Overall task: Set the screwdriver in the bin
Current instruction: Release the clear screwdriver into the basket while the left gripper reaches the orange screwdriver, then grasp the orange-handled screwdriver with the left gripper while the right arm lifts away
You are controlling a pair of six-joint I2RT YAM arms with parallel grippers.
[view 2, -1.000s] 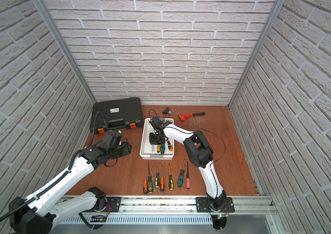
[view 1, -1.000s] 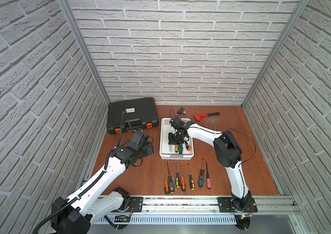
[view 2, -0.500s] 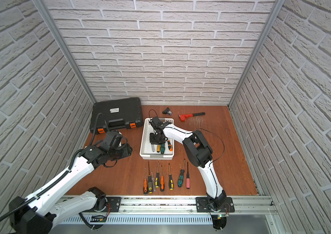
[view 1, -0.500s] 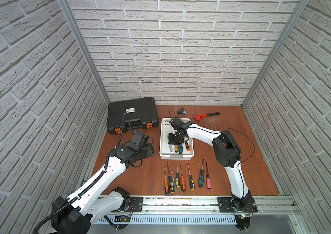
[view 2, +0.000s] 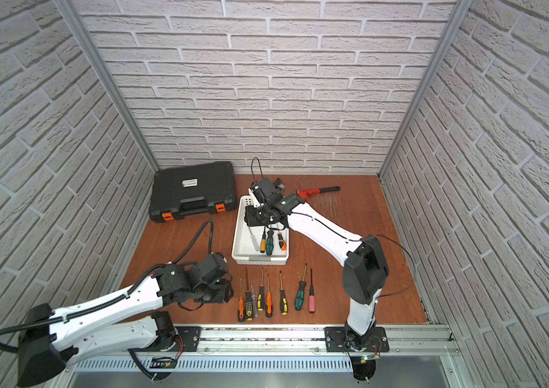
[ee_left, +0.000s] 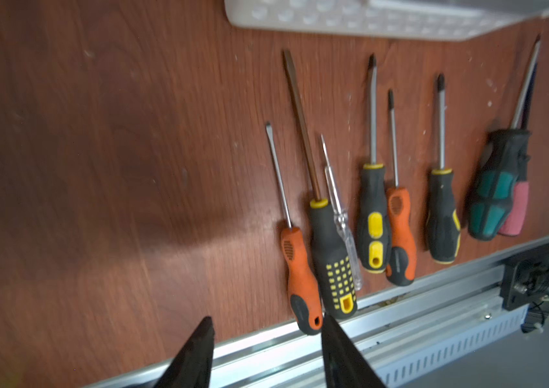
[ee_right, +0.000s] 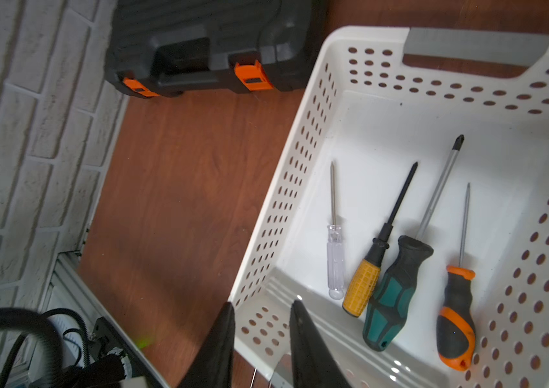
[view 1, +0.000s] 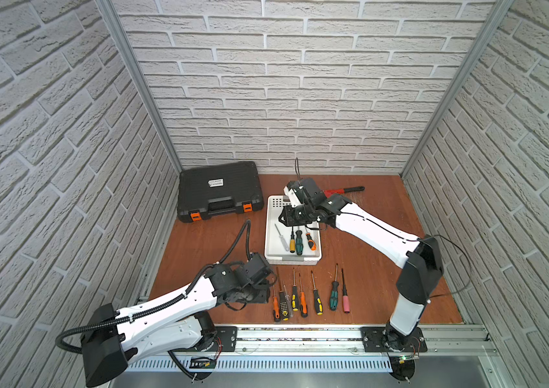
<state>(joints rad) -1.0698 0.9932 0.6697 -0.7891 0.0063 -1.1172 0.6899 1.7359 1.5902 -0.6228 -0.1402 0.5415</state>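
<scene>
The bin [view 1: 270, 235] [ee_right: 303, 141] is a white perforated basket mid-table in both top views. Several screwdrivers lie in it, among them a green-handled one [ee_right: 394, 289]. My right gripper [view 1: 288, 220] [ee_right: 263, 312] hangs above the bin, open by a narrow gap with nothing between its fingers. Several more screwdrivers lie in a row on the table in front of the bin. An orange-handled screwdriver [view 1: 276, 304] [ee_left: 300, 278] ends the row on the left. My left gripper [view 1: 263, 295] [ee_left: 268, 320] is low beside that handle, open and empty.
A black tool case with orange latches [view 1: 219, 191] lies at the back left. A red wrench [view 1: 340, 191] lies behind the bin. An aluminium rail [view 1: 300, 332] runs along the table's front edge, just in front of the handles of the row.
My left gripper has moved forward and to the right, down to the left end of the row. The right jaws have opened a little above the bin.
</scene>
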